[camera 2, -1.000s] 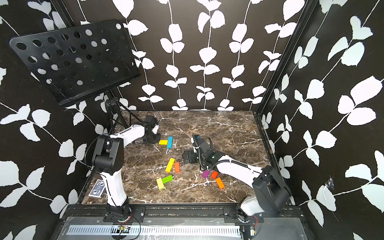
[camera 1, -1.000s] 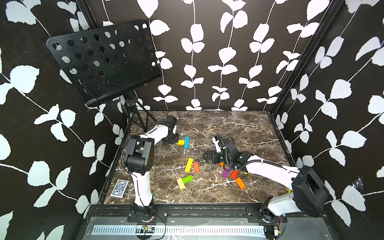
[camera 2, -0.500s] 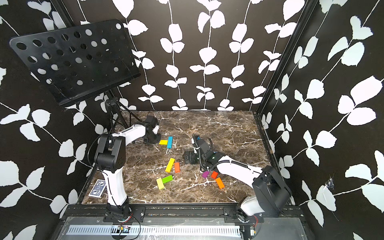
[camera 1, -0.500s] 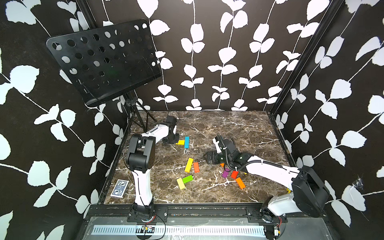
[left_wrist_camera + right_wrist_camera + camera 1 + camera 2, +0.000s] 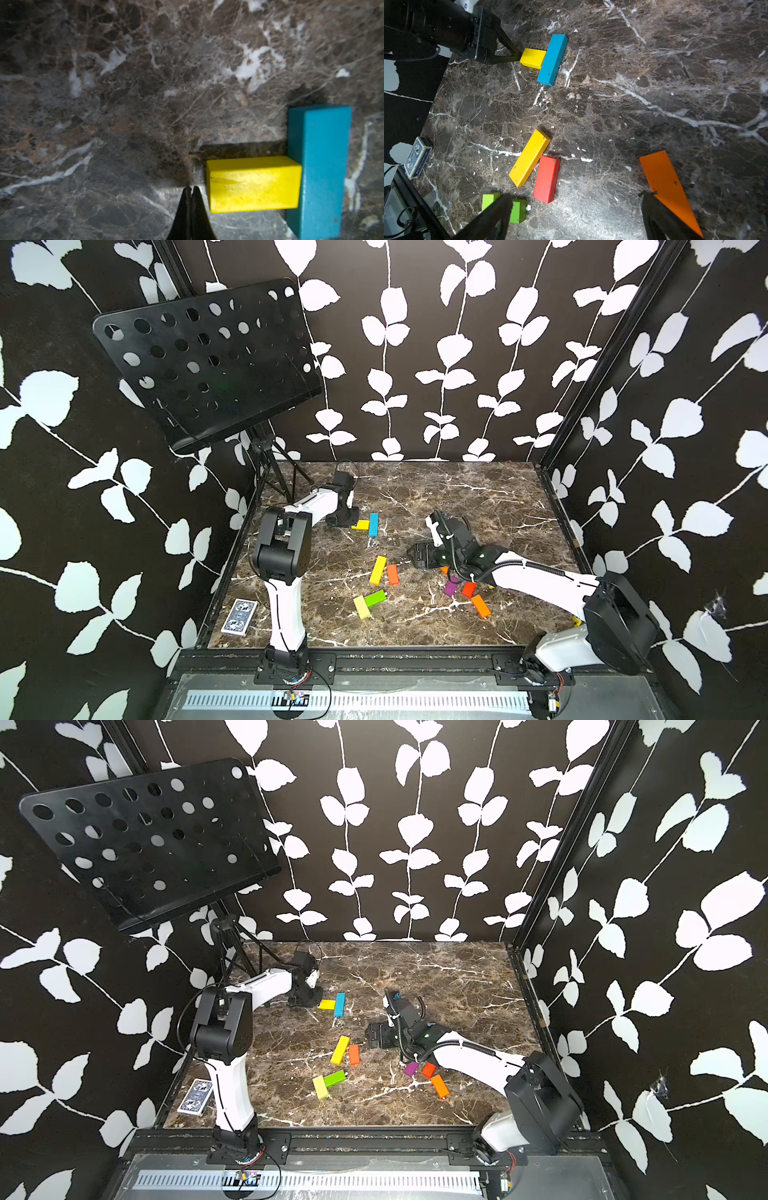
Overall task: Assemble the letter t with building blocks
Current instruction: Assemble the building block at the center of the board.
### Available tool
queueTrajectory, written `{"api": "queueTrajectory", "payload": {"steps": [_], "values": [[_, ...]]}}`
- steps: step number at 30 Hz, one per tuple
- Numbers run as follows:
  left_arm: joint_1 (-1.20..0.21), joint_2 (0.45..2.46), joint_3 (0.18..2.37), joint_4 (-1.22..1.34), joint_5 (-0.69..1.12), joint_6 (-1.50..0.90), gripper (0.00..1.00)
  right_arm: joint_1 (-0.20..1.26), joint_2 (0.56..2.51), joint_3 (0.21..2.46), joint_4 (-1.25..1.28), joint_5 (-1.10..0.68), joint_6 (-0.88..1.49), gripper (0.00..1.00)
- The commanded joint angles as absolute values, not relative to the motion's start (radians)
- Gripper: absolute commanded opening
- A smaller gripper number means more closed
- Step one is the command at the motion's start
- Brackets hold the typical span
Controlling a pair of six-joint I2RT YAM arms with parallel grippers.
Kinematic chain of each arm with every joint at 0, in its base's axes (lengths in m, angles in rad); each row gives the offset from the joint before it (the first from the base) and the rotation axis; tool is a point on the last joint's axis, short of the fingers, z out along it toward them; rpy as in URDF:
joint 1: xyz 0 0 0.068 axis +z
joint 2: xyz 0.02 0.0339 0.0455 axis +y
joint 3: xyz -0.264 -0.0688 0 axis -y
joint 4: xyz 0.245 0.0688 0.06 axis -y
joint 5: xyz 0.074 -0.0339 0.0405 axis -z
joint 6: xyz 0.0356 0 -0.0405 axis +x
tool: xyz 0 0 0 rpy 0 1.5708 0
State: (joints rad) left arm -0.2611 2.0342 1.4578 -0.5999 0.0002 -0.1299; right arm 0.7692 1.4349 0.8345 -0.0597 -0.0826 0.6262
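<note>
Under the right arm (image 5: 536, 580), a purple block (image 5: 449, 588) lies partly hidden; right jaws spread wide, left jaws clenched.

At least 10 building blocks (image 5: 377, 570) — plus 2 arms (image 5: 286, 610) (image 5: 540, 585), 1 music stand (image 5: 208, 360), 1 card deck (image 5: 240, 616).
2 yellow blocks (image 5: 360, 524) (image 5: 377, 570), 1 blue block (image 5: 373, 524), 2 green blocks (image 5: 362, 607) (image 5: 375, 598) lower centre, 1 purple block (image 5: 450, 588), 4 orange or red blocks (image 5: 392, 574) (image 5: 468, 589) (image 5: 480, 605) (image 5: 444, 570) — 1 partly hidden.

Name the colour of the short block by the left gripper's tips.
Yellow: the short block shows best in the left wrist view.
</note>
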Motion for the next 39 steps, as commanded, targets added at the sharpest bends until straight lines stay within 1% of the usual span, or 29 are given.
{"api": "queueTrajectory", "payload": {"steps": [1, 6, 16, 29, 39], "values": [[-0.256, 2.039, 1.476, -0.607, 0.016, -0.121, 0.02, 0.765, 1.419, 0.815, -0.026, -0.071, 0.642, 0.95], [-0.256, 2.039, 1.476, -0.615, 0.015, -0.121, 0.05, 0.765, 1.416, 0.814, -0.026, -0.071, 0.642, 0.95], [-0.255, 2.034, 1.474, -0.619, 0.027, -0.126, 0.07, 0.765, 1.416, 0.805, -0.017, -0.071, 0.645, 0.95], [-0.258, 2.026, 1.465, -0.634, 0.022, -0.130, 0.15, 0.765, 1.418, 0.802, -0.008, -0.077, 0.646, 0.95], [-0.257, 2.020, 1.457, -0.635, 0.037, -0.133, 0.15, 0.765, 1.417, 0.799, -0.003, -0.079, 0.647, 0.95]]}}
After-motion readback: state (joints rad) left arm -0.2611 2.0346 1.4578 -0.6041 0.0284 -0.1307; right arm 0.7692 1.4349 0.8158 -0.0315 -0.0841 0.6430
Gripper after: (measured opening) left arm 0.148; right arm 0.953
